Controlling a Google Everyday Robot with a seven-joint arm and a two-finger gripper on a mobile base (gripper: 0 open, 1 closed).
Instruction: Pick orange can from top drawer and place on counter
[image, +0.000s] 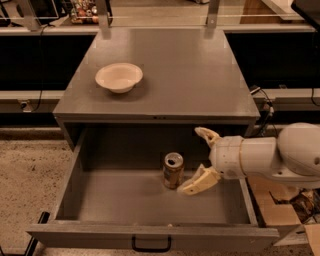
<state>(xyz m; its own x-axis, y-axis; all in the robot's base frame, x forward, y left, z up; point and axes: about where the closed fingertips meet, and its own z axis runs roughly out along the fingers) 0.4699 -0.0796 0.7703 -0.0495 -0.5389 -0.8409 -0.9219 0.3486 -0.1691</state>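
Presently listed: gripper (200, 159), held inside the opened top drawer (125, 200), jaws spread wide, nothing clasped. Orange can (173, 170) is stood upright on the drawer floor just beyond the fingertips, close beside the lower one. Counter (190, 65) is found above the jaws; a cream bowl (119, 77) is set upon it

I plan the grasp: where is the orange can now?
In the camera view, the orange can stands upright inside the top drawer, just left of the open gripper.
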